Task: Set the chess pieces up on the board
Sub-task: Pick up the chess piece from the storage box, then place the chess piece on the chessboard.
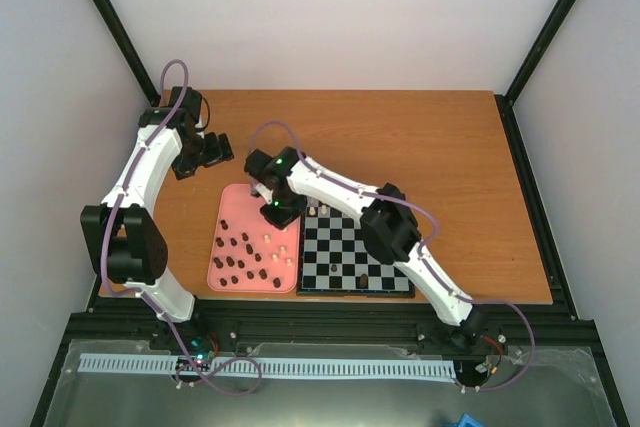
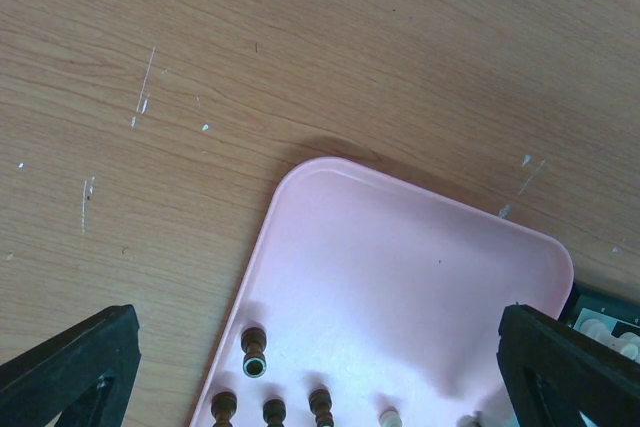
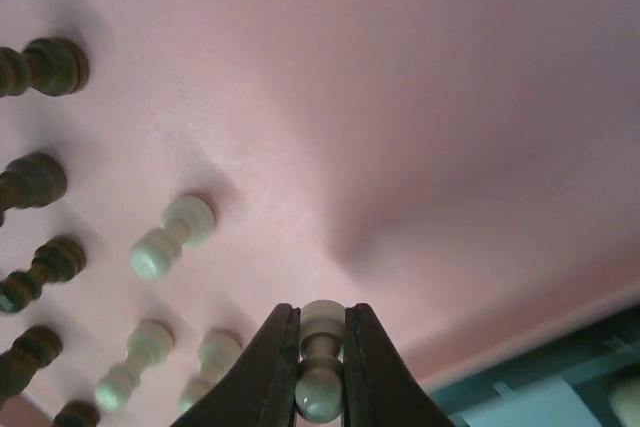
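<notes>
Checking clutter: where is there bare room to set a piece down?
Bare: the pink tray's far half, beyond its chess pieces; the wooden table beyond and right of the board. Crowded: the tray's near half.

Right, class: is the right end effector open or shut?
Shut: the right end effector pinches a cream chess piece from both sides.

gripper [image 3: 320, 372] clamping cream piece [image 3: 320, 347], pink tray [image 3: 400, 97]
</notes>
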Motion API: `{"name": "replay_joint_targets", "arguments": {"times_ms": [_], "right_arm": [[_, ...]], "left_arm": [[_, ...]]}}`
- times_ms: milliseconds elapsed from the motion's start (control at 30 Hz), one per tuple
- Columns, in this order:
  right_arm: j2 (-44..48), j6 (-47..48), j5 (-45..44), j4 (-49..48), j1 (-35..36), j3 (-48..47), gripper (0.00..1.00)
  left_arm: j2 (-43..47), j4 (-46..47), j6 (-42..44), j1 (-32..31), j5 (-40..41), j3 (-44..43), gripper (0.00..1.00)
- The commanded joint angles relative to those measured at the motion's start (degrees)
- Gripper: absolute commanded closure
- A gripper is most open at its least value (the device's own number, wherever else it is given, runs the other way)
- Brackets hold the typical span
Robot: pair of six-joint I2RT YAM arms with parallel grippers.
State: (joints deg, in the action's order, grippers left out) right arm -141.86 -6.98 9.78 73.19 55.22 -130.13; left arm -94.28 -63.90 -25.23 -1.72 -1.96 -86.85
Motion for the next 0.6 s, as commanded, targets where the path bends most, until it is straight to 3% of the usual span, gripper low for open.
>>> {"name": "replay_joint_targets", "arguments": {"times_ms": [0, 300, 567], "right_arm": [[9.02, -1.63, -3.41, 2.56, -3.07, 0.01, 0.93], [20.56, -2.45, -8.01, 0.30, -8.58, 17.53, 0.93], [23.16, -4.90, -7.66, -5.78, -12.76, 27.01, 0.93]], "left_arm": [[-0.22, 0.08, 0.73, 0.32, -0.54, -2.11, 0.00], [-0.19, 0.42, 0.71, 0.32, -0.93, -1.75, 0.00], [0.02, 0.35, 0.79, 0.35, -0.69, -1.61, 0.00]]}}
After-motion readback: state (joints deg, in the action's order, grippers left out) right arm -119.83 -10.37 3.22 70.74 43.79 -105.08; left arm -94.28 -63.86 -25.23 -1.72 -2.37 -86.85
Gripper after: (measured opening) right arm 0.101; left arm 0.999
